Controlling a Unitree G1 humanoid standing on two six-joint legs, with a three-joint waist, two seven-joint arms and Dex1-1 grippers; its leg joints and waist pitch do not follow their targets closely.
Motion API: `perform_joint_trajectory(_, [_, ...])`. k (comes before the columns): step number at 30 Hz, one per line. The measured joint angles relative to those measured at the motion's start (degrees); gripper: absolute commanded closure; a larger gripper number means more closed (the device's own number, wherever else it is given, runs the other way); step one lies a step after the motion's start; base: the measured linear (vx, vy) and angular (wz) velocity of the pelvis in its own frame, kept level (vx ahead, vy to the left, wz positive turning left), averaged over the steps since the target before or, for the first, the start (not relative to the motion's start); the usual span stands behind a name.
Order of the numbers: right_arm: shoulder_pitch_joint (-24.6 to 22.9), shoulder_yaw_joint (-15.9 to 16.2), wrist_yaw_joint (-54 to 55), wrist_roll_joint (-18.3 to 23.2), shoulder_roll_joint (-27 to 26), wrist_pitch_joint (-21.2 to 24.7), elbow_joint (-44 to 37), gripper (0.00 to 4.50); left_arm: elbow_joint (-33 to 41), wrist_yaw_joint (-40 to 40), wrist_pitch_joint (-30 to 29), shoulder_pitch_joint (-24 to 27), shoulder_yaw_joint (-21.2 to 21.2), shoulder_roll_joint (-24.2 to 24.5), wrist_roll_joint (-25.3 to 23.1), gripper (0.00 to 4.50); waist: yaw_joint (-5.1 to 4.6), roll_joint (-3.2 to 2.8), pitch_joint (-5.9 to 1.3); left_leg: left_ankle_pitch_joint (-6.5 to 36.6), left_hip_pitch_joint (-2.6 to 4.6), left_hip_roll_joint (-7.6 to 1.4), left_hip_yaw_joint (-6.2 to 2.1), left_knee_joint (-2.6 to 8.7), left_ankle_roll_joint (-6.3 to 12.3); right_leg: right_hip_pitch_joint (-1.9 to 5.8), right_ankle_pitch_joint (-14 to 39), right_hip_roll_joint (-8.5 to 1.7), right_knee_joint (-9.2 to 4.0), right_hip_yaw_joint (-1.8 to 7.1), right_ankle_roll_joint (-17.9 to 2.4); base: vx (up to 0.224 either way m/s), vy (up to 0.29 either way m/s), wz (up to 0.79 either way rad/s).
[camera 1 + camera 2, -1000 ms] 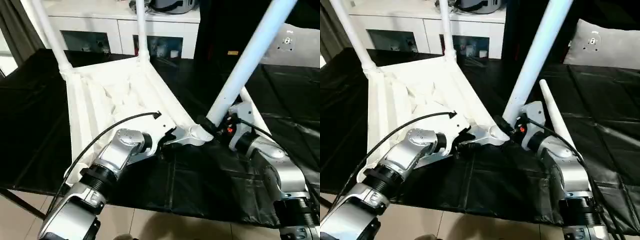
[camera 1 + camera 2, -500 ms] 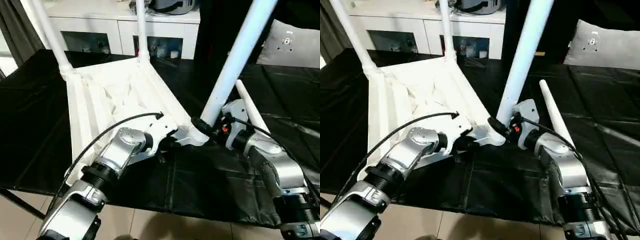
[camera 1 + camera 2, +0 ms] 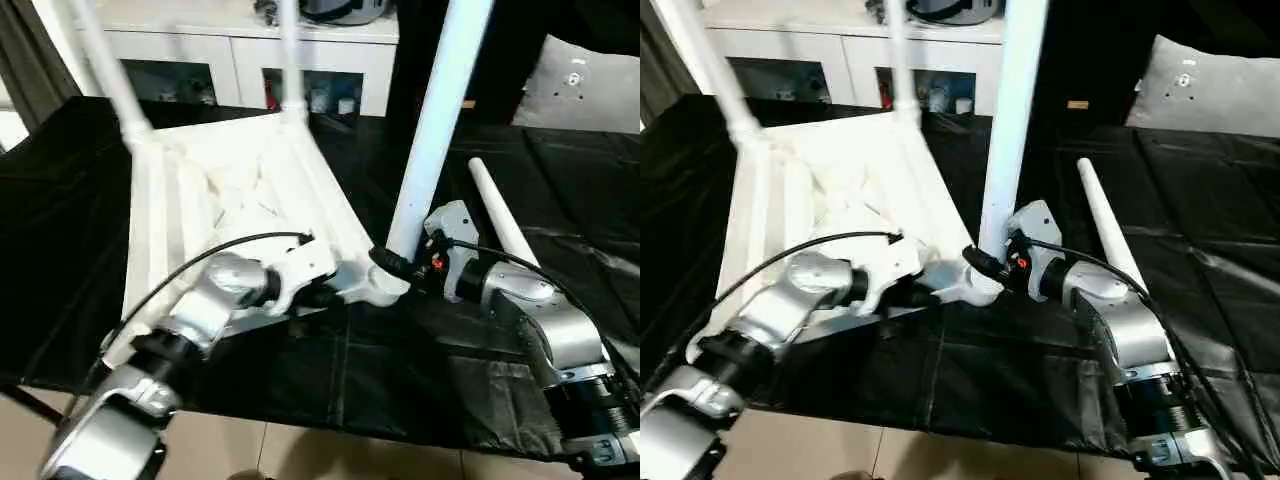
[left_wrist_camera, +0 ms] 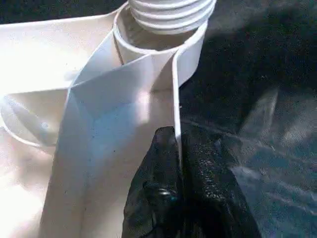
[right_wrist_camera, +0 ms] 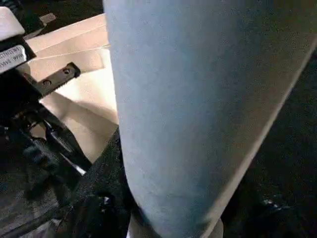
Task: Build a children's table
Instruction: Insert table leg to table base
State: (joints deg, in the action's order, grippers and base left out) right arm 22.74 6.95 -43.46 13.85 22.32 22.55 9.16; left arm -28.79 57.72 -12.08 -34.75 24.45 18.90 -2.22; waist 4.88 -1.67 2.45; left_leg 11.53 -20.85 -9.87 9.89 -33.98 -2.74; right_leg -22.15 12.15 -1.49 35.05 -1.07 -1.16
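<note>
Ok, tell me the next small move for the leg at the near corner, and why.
Probably turn the leg further into the corner socket: its threads are still exposed above it, the right gripper grips the base, and the left gripper pinches the tabletop rim.

The two head views look down from above and share the upside-down table top [image 3: 230, 190] on the black cloth [image 3: 440, 370]. Each wrist view looks from very close: left at the near corner socket [image 4: 163, 44], right at the upright leg [image 5: 198, 109].
</note>
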Motion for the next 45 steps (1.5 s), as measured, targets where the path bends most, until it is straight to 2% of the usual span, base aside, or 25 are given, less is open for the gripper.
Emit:
perform_joint_trajectory(5, [0.14,0.61,-1.05,-0.01,-0.01,0.58,-0.04,2.6,0.49,0.9,0.72,0.48,0.03,0.62,-0.03,4.5,-0.11,0.12,0.03,0.01,0.3,0.0,0.02,0.1,-0.01,0.2,0.03,0.0,-0.03,0.01,0.03,0.0,0.0,0.0])
perform_joint_trajectory(16, [3.86,2.43,-3.45,-0.29,-1.4,-0.12,5.26,2.6,2.3,3.07,1.23,1.04,0.54,1.29,-0.43,4.5,0.2,0.19,0.0,0.01,0.29,0.01,0.05,0.21,-0.02,0.2,0.12,0.0,-0.07,0.0,-0.01,0.0,0.0,0.0])
perform_joint_trajectory(23, [3.93,2.3,-3.99,-0.39,-1.52,-0.46,5.96,2.6,2.12,3.05,1.21,0.93,0.49,1.12,-0.73,4.5,0.22,0.27,-0.04,0.02,0.31,0.01,0.05,0.21,-0.03,0.21,0.12,0.0,-0.06,0.0,-0.01,0.0,0.0,0.0])
perform_joint_trajectory(26, [3.25,1.14,-3.98,0.31,-1.73,-0.56,6.3,2.6,1.66,2.82,0.66,0.86,0.04,0.53,-0.65,4.5,0.31,0.28,-0.05,0.02,0.34,0.02,0.04,0.21,-0.03,0.26,0.12,-0.01,-0.06,0.0,-0.01,0.0,0.0,0.0])
perform_joint_trajectory(30, [0.56,-2.24,-3.0,2.8,-3.31,-2.06,6.67,2.6,1.11,1.95,0.03,0.83,-0.54,-0.06,-0.24,4.5,0.49,0.26,-0.08,0.02,0.43,0.05,0.04,0.2,-0.03,0.36,0.12,-0.05,-0.07,0.0,-0.01,0.0,0.0,0.0])
perform_joint_trajectory(36, [-3.4,-7.59,-1.01,7.22,-6.84,-4.97,7.03,2.6,0.67,1.81,-0.69,0.87,-1.24,-0.71,0.28,4.5,0.49,-0.12,-0.18,0.02,0.44,0.1,0.04,0.19,-0.02,0.39,0.11,-0.11,-0.1,0.01,-0.01,0.0,0.0,0.0])
perform_joint_trajectory(39, [-6.1,-9.97,-0.05,9.11,-9.35,-7.83,8.04,2.6,0.06,1.58,-0.65,0.86,-1.55,-1.36,0.29,4.5,0.56,-0.34,-0.22,0.02,0.43,0.15,0.04,0.2,-0.02,0.4,0.11,-0.16,-0.11,0.01,-0.01,0.0,0.0,0.0])
perform_joint_trajectory(45, [-8.71,-9.71,0.61,8.59,-10.15,-13.47,7.92,2.6,-0.65,1.29,-0.41,0.85,-1.62,-1.76,0.3,4.5,0.55,-0.76,-0.34,0.02,0.46,0.21,0.04,0.2,-0.02,0.44,0.14,-0.24,-0.12,0.0,0.04,0.0,0.0,0.0])
